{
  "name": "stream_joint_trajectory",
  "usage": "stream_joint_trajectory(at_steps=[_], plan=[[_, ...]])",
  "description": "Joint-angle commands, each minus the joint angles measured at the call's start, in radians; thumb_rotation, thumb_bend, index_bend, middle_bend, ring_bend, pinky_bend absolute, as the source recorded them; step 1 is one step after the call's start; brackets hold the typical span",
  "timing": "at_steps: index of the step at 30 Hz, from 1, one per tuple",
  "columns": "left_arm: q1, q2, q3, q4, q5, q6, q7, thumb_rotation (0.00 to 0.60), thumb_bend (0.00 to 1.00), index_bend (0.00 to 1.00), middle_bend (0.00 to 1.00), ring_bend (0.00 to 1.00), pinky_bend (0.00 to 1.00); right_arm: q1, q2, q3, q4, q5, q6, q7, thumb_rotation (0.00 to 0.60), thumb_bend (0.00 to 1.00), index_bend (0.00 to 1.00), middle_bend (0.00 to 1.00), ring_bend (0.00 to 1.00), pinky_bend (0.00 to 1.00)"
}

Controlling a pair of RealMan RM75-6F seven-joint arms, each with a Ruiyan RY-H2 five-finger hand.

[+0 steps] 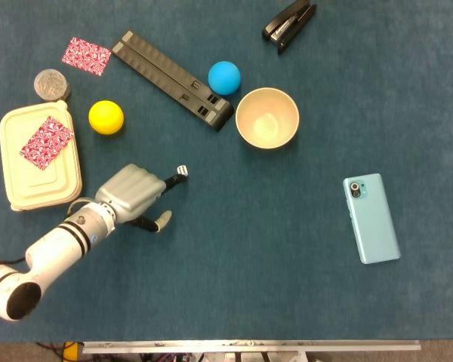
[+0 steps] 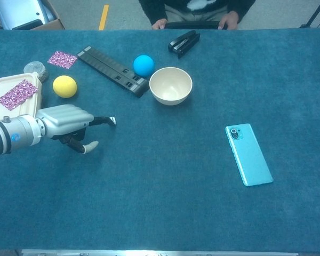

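Bare cloth right of left hand [image 1: 132, 192] to phone [image 1: 371, 218]; ahead, yellow ball [image 1: 106, 117], black bar [image 1: 172, 78], bowl [image 1: 266, 118] block.

Table [image 1: 287, 249] cloth: deep teal. Left hand [image 1: 132, 192]: silver-grey shell, black fingers w/ pale tips; arm white w/ black bands. Die [image 1: 182, 171]: white, dark pips (too small to read). Balls: one yellow [image 1: 106, 117], one bright blue [image 1: 224, 77]. Bowl [image 1: 267, 118] cream, lunch box [image 1: 39, 158] cream too. Two cards [image 1: 86, 56] [image 1: 47, 142]: red-white squiggle print. Phone [image 1: 371, 218] light turquoise. Stapler [image 1: 289, 22] and long bar [image 1: 171, 79] black. Round tin [image 1: 51, 84] grey.
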Motion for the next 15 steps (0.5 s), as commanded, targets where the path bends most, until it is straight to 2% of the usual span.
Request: stream_joint_trajectory(at_steps=[1, 15], plan=[[-0.002, 0.004, 0.0, -0.004, -0.001, 0.003, 0.0, 0.311, 0.49, 0.07, 1.0, 1.0, 1.0, 0.0, 0.0, 0.0, -0.001, 0.001, -0.001, -0.001, 0.6, 0.29, 0.25, 0.24, 0.09, 0.06], [-0.008, 0.023, -0.003, -0.035, -0.011, 0.025, 0.008, 0.308, 0.49, 0.08, 1.0, 1.0, 1.0, -0.001, -0.004, 0.0, 0.005, 0.001, -0.002, 0.005, 0.6, 0.29, 0.25, 0.24, 0.09, 0.06]])
